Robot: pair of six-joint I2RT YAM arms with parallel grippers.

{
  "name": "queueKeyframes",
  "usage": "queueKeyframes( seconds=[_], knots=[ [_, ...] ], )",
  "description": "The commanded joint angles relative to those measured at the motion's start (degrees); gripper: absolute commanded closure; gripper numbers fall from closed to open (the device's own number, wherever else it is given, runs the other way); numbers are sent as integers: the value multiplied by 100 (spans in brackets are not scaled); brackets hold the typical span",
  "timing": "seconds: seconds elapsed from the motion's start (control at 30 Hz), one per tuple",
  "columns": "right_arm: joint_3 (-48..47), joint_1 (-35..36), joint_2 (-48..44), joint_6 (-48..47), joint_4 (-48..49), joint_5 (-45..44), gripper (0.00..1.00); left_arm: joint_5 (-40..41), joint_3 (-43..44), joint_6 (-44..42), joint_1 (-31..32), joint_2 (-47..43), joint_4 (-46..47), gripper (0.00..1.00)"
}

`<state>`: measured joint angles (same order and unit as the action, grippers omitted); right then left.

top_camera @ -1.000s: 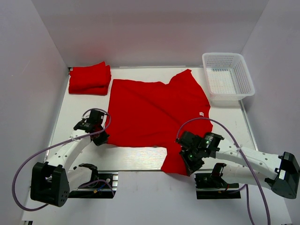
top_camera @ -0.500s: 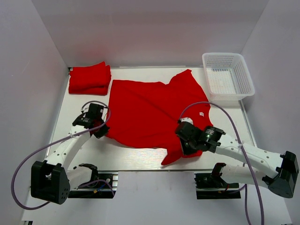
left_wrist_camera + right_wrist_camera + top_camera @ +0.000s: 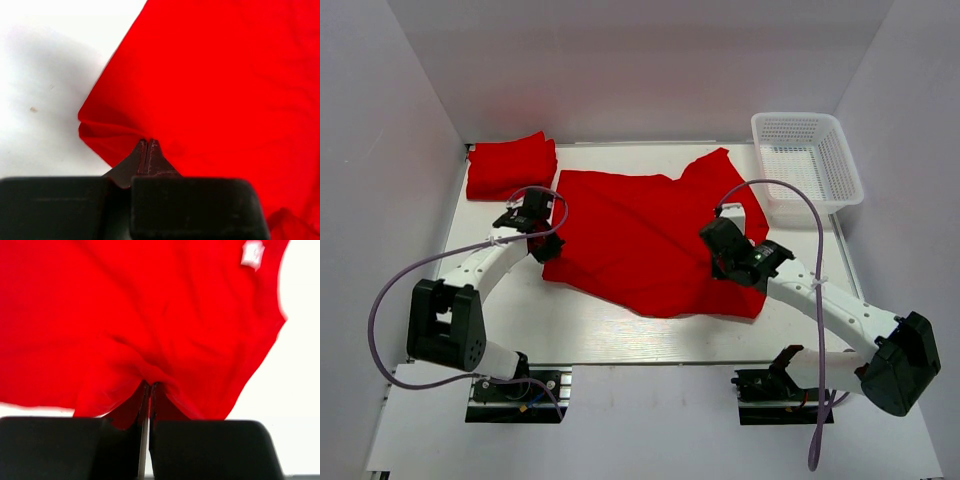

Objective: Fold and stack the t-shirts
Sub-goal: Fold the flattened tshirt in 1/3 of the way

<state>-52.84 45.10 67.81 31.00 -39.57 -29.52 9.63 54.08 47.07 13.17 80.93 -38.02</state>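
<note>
A red shirt (image 3: 640, 235) lies spread and rumpled at centre frame. The left gripper (image 3: 147, 146) is clenched on its left edge and the right gripper (image 3: 149, 387) on a bunched fold. A folded shirt (image 3: 510, 170) sits upper left, a basket (image 3: 796, 117) upper right.
</note>
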Motion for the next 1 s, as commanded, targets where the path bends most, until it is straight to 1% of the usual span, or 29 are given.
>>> queueKeyframes(
  seconds=[0.0,0.13,0.17,0.23,0.27,0.4,0.5,0.63,0.73,0.9,0.93,0.97],
  knots=[
    [-306,-308,-22,-646,652,-265,100,83,427,66,-42,186,102,100],
    [-437,-607,83,-1201,1134,24,100,328,769,66,-42,318,49,100],
    [-429,-651,92,-1507,1197,69,100,390,770,66,-42,319,49,100],
    [-455,-783,110,-1553,1337,182,100,539,849,66,-42,319,-4,100],
    [-490,-818,127,-1745,1416,218,100,601,910,66,-42,319,-4,100],
    [-631,-1029,197,-2018,1583,306,100,768,1043,66,-42,371,49,100],
    [-710,-1231,294,-2229,1715,464,100,874,1349,66,-42,556,49,100],
    [-772,-1425,434,-2458,1830,508,100,953,1464,66,-95,749,-4,100],
    [-807,-1574,522,-2774,2014,745,100,1059,1517,4,-95,802,180,100],
    [-763,-1811,558,-3012,2322,983,100,1059,1579,-49,-95,968,242,100],
    [-754,-1855,523,-3073,2514,1009,100,1128,1579,-49,-95,969,295,100],
    [-658,-1873,523,-3318,2568,1236,100,1129,1631,-49,-95,1021,295,100]
  ],
)
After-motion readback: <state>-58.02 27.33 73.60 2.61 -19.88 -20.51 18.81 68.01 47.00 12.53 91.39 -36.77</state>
